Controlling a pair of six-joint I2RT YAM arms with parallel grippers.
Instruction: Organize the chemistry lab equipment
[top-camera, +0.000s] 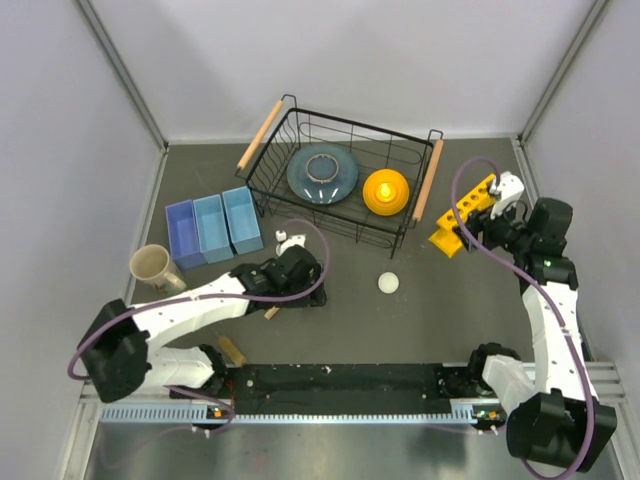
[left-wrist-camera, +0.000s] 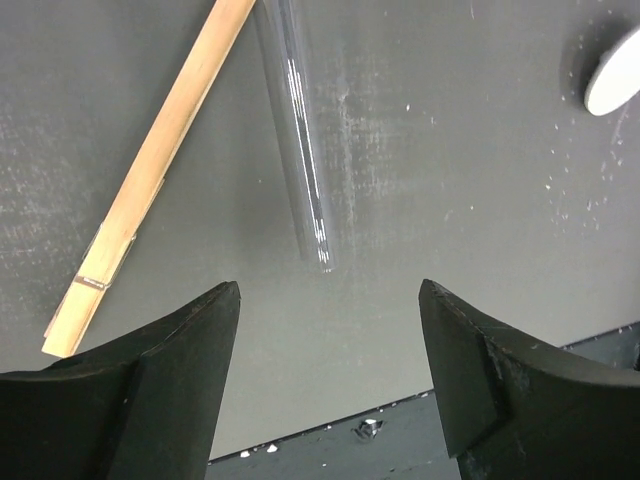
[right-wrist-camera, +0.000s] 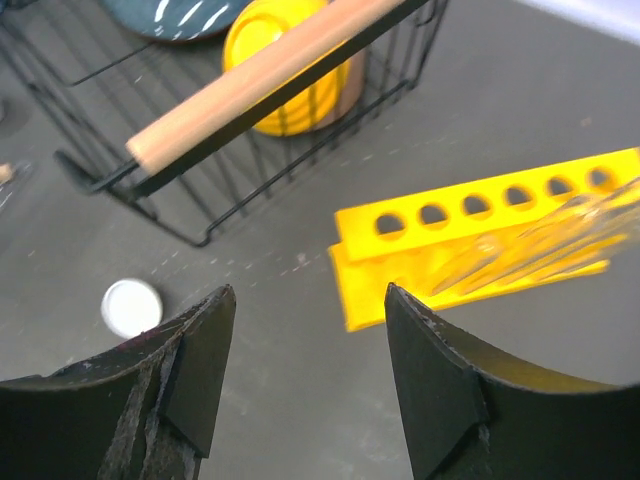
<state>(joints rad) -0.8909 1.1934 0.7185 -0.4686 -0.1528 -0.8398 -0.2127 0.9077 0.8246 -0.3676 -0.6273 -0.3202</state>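
Left gripper (top-camera: 295, 278) hangs low over the dark surface (top-camera: 420, 320) in the top view, with a white round piece (top-camera: 388, 283) off to its right. The right gripper (top-camera: 497, 205) sits at the far end of the yellow rack (top-camera: 455, 225), with the rack between it and the black wire basket (top-camera: 340, 215). This view does not show how either pair of jaws stands.

In the left wrist view, the left gripper (left-wrist-camera: 330, 350) stands wide with nothing between its fingers. A thin clear tube (left-wrist-camera: 300, 150) lies on the surface straight ahead, its near end just short of the gap. A wooden stick (left-wrist-camera: 150, 180) lies slanted to the left of it, not touching. The step in hand looks like picking up this tube. The next move calls for easing forward and down until the fingers straddle it, then closing gently, since a thin round tube may roll or slip.

In the right wrist view, the right gripper (right-wrist-camera: 310, 350) is partly open and empty. The rack (right-wrist-camera: 480, 230) lies ahead to its right. Blurred clear tubes (right-wrist-camera: 540, 245) rest at the rack, but whether they are seated in its holes cannot be told.
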